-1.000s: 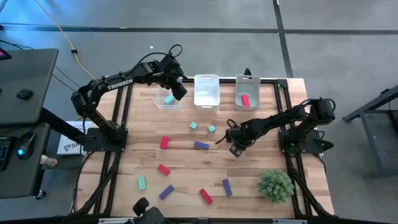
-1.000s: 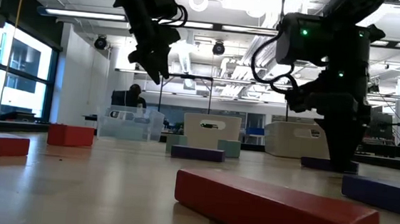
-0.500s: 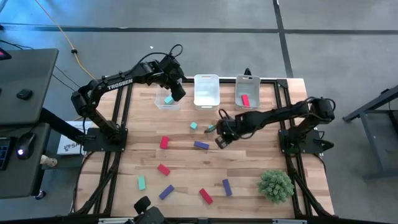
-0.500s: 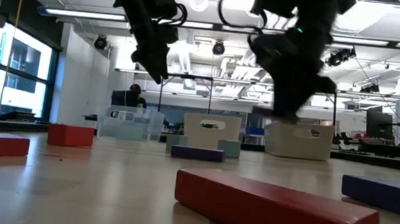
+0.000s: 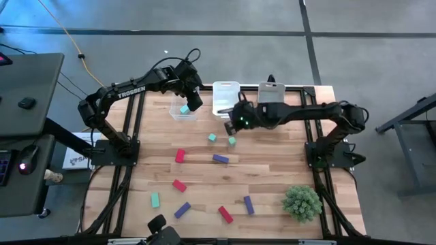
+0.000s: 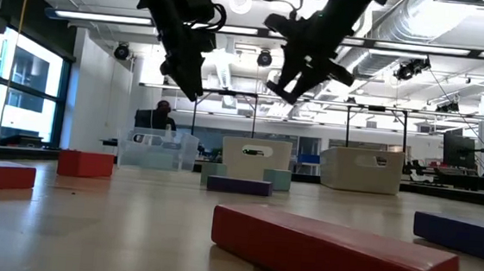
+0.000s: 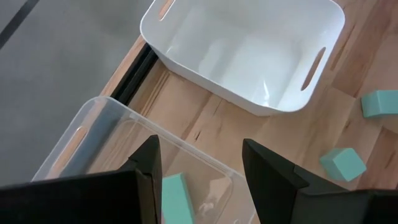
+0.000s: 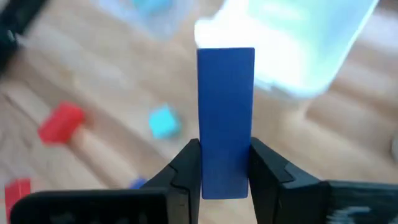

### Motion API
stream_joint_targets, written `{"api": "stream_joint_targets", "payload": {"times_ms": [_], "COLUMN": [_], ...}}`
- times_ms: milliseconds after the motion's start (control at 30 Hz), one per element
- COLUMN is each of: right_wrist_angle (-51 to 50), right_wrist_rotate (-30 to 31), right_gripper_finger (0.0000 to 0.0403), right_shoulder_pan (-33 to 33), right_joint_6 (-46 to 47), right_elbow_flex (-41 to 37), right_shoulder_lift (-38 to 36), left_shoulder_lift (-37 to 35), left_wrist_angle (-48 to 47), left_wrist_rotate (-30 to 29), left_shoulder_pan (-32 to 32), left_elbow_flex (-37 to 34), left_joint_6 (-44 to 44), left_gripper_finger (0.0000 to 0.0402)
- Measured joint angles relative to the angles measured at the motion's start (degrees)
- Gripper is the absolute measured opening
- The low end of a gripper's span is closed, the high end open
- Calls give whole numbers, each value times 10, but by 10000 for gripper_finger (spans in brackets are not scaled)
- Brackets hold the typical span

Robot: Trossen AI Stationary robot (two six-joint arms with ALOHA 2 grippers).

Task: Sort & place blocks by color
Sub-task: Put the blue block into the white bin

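My right gripper (image 5: 232, 124) is shut on a purple bar block (image 8: 226, 112) and hangs above the table, just in front of the white bin (image 5: 226, 99). My left gripper (image 5: 193, 103) stands open over the clear bin (image 5: 178, 114), with nothing between its fingers. A teal block (image 7: 177, 195) lies on the clear bin's floor. Three teal blocks (image 5: 212, 137) (image 5: 232, 141), red blocks (image 5: 180, 156) (image 5: 179, 185) and purple blocks (image 5: 220, 158) (image 5: 248, 204) lie flat on the table. My right gripper pinches the purple bar by its two long sides, near one end (image 8: 208, 171), between the two fingers (image 8: 185, 167). The bar sticks out ahead of the fingertips, in line with them. The fingers slant downward from the table's right. The bar is lifted clear of the table.
A second pale bin (image 5: 271, 95) stands right of the white one, partly under my right arm. A spiky green plant ball (image 5: 302, 202) sits near the front right. More blocks (image 5: 154, 199) (image 5: 182, 209) (image 5: 225, 214) lie near the front edge.
My right gripper has risen from the table's right middle and swung toward the far left, to the white bin's front, tipping as it went. The purple bar has come up with it, off the table. My left arm has stayed over the clear bin.
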Motion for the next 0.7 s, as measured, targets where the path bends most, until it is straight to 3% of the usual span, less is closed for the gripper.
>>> {"api": "stream_joint_targets", "payload": {"times_ms": [267,400,700], "right_wrist_angle": [106,118,123], "right_wrist_rotate": [3,-8,-23], "right_gripper_finger": [74,74,76], "right_shoulder_pan": [-50,-76,-120], "right_joint_6": [-63,-121,-272], "right_elbow_flex": [0,-1,-1], "right_shoulder_lift": [0,0,0], "left_shoulder_lift": [0,0,0], "left_wrist_angle": [-1,-1,77], "left_wrist_rotate": [0,12,178], "left_shoulder_pan": [0,0,4], "left_elbow_flex": [0,0,0], "left_joint_6": [0,-49,-233], "left_gripper_finger": [141,141,141]}}
